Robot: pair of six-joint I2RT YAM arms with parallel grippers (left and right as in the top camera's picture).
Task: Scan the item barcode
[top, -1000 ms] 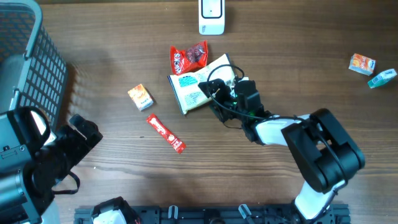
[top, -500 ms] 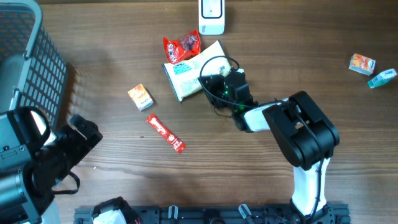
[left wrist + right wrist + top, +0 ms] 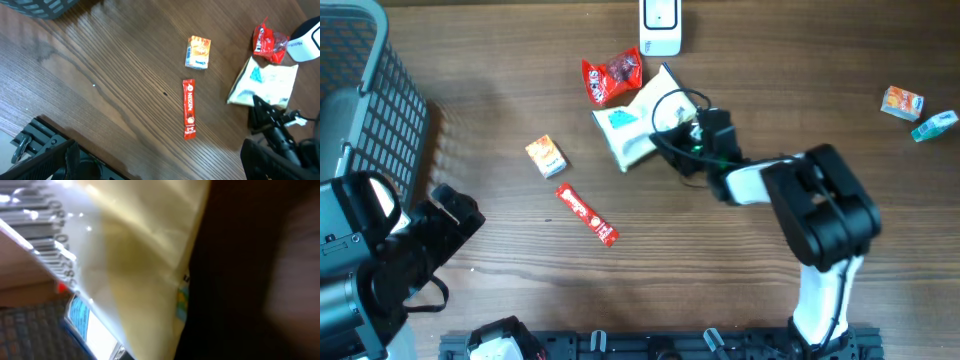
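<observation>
Right gripper just pinched shut on the white packet near the scanner. Barcode pass likely next. Left gripper wide open.

R tool clamped onto pouch — pouch shifted, crumpled.

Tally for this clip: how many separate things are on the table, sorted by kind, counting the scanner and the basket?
Small cartons: 3 (orange carton, second orange carton, teal carton)
Bags: 2 (red snack bag, cream pouch)
Stick sachets: 1 (red Nescafe stick)
Scanners: 1 (white scanner)
Baskets: 1 (grey basket)
Total: 8
</observation>
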